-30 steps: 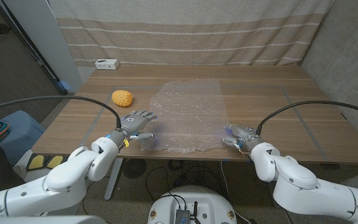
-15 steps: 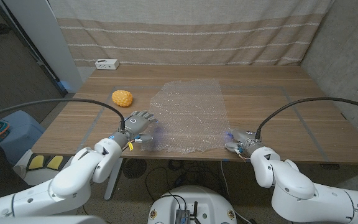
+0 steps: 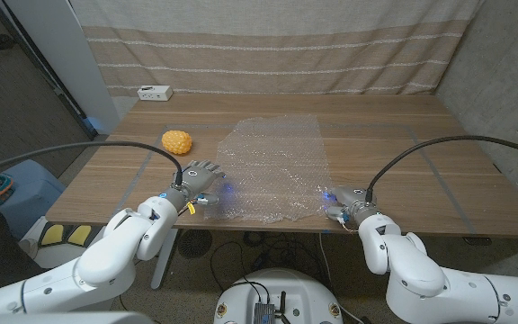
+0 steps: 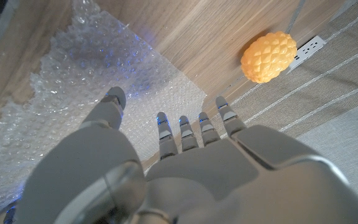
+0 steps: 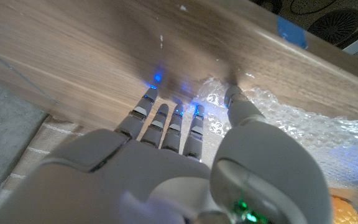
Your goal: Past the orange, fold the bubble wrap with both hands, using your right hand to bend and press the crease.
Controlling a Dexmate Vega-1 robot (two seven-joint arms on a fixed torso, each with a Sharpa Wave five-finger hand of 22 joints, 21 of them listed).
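While bubble wrap (image 3: 272, 166) lies flat, robot hands flank near corners.

Both arms reach forward, left hand (image 3: 198, 177) and right hand (image 3: 341, 202) open, fingers spread.

orange (image 3: 177, 141): yellow-orange, bumpy diamond pattern
bubble wrap (image 3: 275, 166): clear, dotted
table (image 3: 394, 144): brown wood grain
curtain (image 3: 268, 49): beige, pale stripes

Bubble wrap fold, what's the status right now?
Left hand open at the wrap's near left corner, right hand open at its near right corner. Wrap flat, unfolded. Orange off left, not in the way.
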